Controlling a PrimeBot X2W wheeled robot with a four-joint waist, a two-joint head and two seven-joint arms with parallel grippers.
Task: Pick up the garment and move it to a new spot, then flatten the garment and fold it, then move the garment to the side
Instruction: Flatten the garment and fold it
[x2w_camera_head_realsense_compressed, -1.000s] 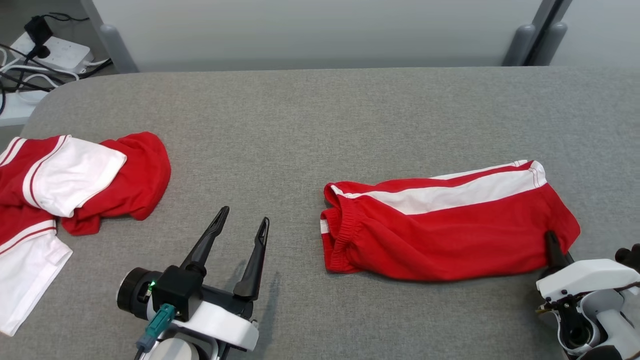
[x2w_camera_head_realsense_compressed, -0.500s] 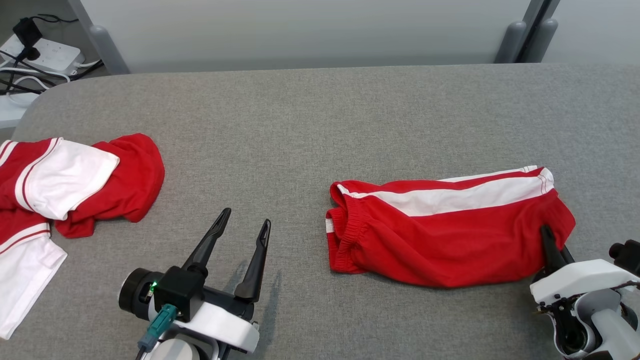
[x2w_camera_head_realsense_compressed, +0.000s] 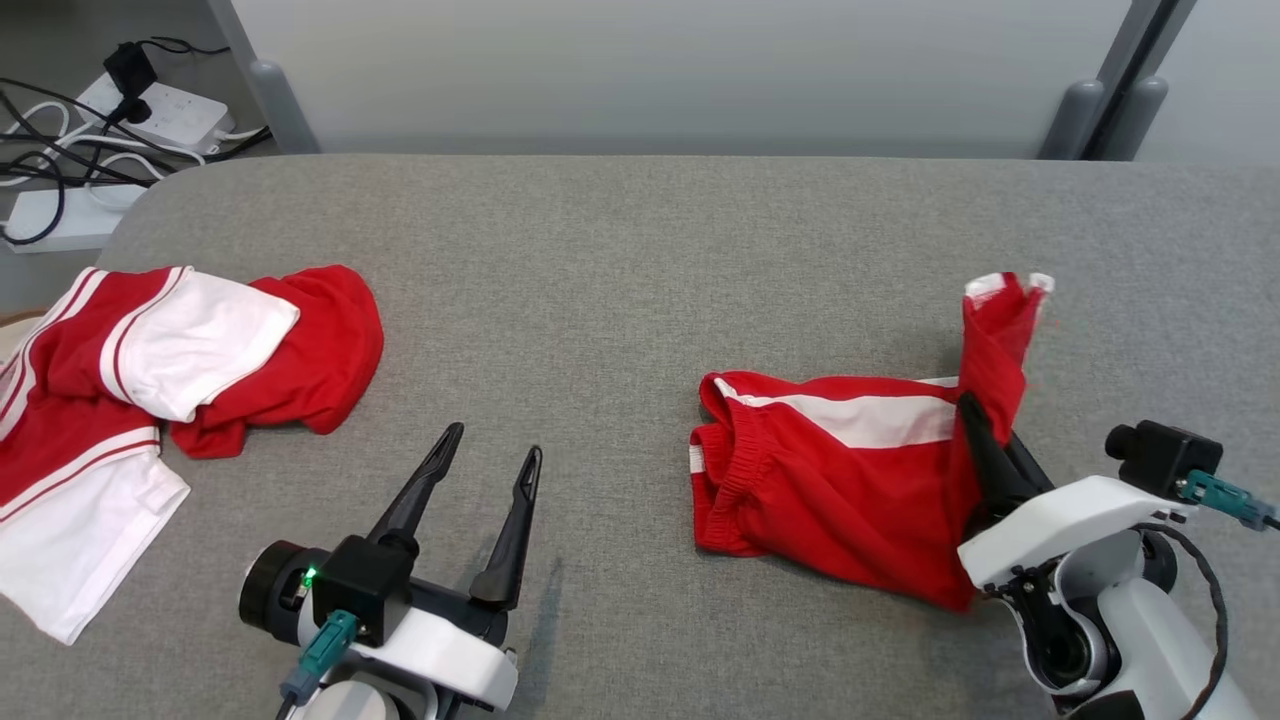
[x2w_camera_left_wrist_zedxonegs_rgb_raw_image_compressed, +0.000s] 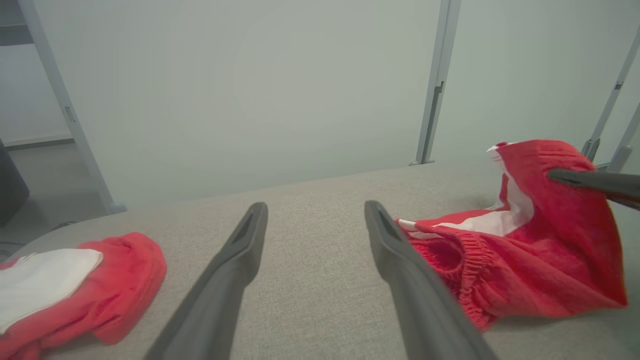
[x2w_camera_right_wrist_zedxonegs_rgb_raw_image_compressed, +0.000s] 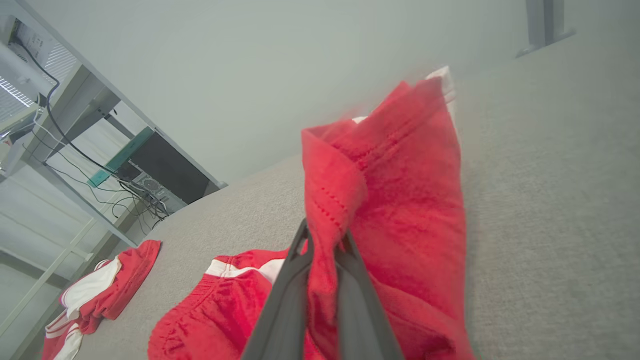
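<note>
Far to my left, a heap of red and white clothes (x2w_camera_head_realsense_compressed: 150, 370) lies crumpled near the table's edge, well apart from what I am handling. Next comes my left pincer (x2w_camera_head_realsense_compressed: 495, 442), hanging over the grey table (x2w_camera_head_realsense_compressed: 620, 250) with its two dark fingers spread wide, nothing between them, both pointing away from me. The red shorts (x2w_camera_head_realsense_compressed: 830, 480) lie to its right, apart from it, on the right half of the table. Their gathered elastic waistband is the end nearest that open pincer and rests flat on the cloth surface, with a white side stripe running along the far edge. Further right the shorts leave the table: the leg end stands up in a tall fold, its white-trimmed corner at the very top. My right pincer (x2w_camera_head_realsense_compressed: 972, 410) is there, fingers pressed together on that raised leg end, pinching a fold of red fabric near the stitched hem. In my right wrist view the cloth is caught between the two fingers and rises past their tips. From the pinch the rest of the shorts drapes down and leftward onto the table, so most of the garment lies to the left of this pincer.
</note>
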